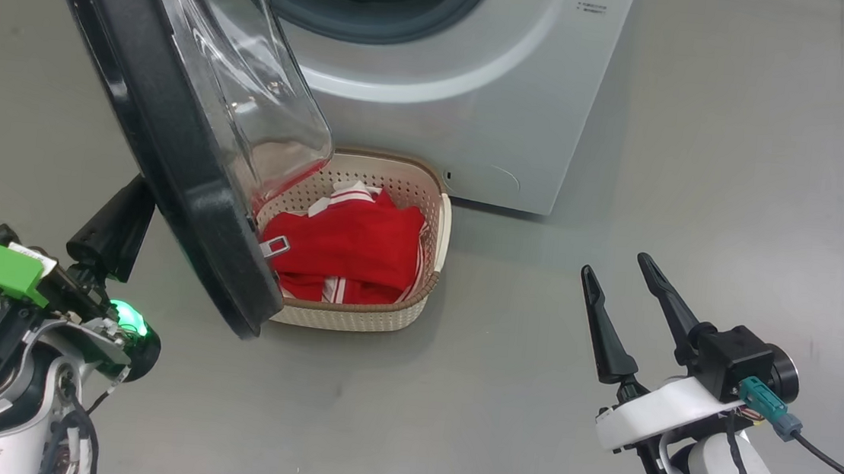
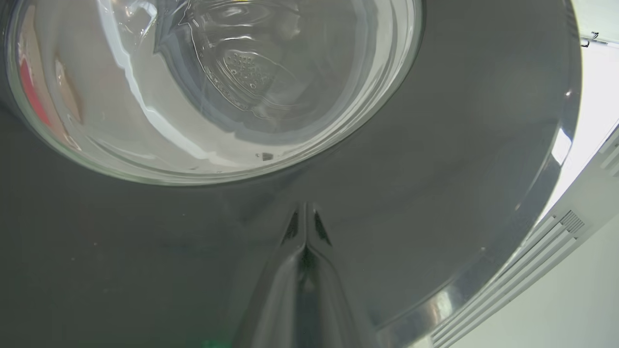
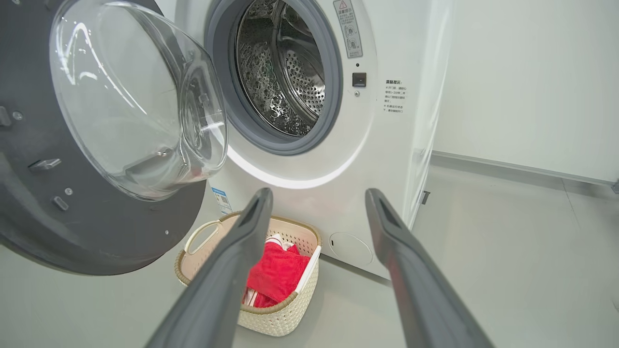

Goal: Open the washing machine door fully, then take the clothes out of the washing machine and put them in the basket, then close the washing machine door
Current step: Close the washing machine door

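Note:
The washing machine (image 1: 478,120) stands white at the top, its drum mouth (image 3: 285,72) uncovered and bare steel inside. The washing machine door (image 1: 169,154) hangs swung out to the left, black rim and clear glass bowl (image 3: 135,106) facing me edge-on. Below it sits the basket (image 1: 435,215) with the red clothes (image 1: 352,246) inside. My left gripper (image 1: 137,193) is shut, its tips pressed against the door's glossy black outer face (image 2: 435,169); the shut left gripper (image 2: 304,241) holds nothing. My right gripper (image 1: 615,264) hangs open and empty over the floor to the basket's right, and between its fingers (image 3: 251,227) I see the basket (image 3: 271,324) and clothes (image 3: 278,275).
Grey floor (image 1: 740,181) spreads to the right of the machine and in front of the basket. A white wall (image 3: 532,72) rises behind, right of the machine. A black cable (image 1: 837,464) trails from my right wrist.

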Motion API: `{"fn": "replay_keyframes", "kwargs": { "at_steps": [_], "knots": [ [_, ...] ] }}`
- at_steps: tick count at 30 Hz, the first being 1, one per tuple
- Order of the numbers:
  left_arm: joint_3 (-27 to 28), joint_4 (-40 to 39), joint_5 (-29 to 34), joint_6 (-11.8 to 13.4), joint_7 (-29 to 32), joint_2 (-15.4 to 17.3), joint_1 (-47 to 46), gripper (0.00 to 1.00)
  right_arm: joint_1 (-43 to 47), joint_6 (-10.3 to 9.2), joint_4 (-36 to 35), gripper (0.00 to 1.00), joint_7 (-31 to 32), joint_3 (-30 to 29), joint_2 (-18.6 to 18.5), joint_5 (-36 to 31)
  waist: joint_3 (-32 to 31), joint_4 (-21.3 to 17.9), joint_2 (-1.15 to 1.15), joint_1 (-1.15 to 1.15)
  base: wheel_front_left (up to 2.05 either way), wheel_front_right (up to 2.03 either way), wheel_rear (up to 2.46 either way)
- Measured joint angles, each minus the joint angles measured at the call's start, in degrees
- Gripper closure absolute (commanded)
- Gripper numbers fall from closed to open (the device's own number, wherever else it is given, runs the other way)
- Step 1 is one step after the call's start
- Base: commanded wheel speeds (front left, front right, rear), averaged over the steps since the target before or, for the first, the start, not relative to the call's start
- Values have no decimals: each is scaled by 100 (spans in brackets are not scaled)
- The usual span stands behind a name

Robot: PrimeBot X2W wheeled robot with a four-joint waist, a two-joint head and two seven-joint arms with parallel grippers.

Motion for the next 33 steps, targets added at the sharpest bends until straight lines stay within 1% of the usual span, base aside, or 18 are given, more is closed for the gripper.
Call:
{"fn": "replay_keyframes", "kwargs": {
  "at_steps": [4, 5, 10, 14, 18, 24, 29, 33],
  "knots": [
    [-34, -131, -52, 18, 0, 0, 1, 100, -54, -1, -26, 0, 0, 5, 0, 0, 105, -197, 0, 0, 0, 0, 0],
    [-48, -201, -65, 58, 0, 1, 1, 100, -104, -1, -45, 0, 0, 4, 0, 0, 162, -306, 0, 0, 0, 0, 0],
    [-48, -311, -290, 75, -35, 0, -2, 100, -151, -4, -79, 0, 0, 7, 0, 0, 308, -609, 0, 0, 0, 0, 0],
    [-29, -394, -348, 83, -111, 1, -19, 100, -235, -8, -127, 0, 0, -1, 0, 5, 425, -882, 0, 0, 0, 0, 0],
    [24, -414, -357, 92, -182, 1, -69, 100, -258, -10, -151, 0, 0, 7, 0, 114, 532, -1180, 0, 0, 0, 0, 0],
    [159, -403, -319, 115, -466, 0, -268, 100, -315, -16, -178, 0, 0, 89, 1, 242, 661, -1645, 0, 0, 0, 0, 0],
    [226, -404, -288, 127, -614, 7, -409, 100, -348, -110, -245, 0, 0, 149, 2, 412, 759, -2029, 0, 0, 0, 0, 0],
    [277, -389, -255, 127, -716, 4, -582, 100, -348, -123, -264, 0, 0, 178, 4, 491, 842, -2317, 0, 0, 0, 0, 0]
  ]
}}
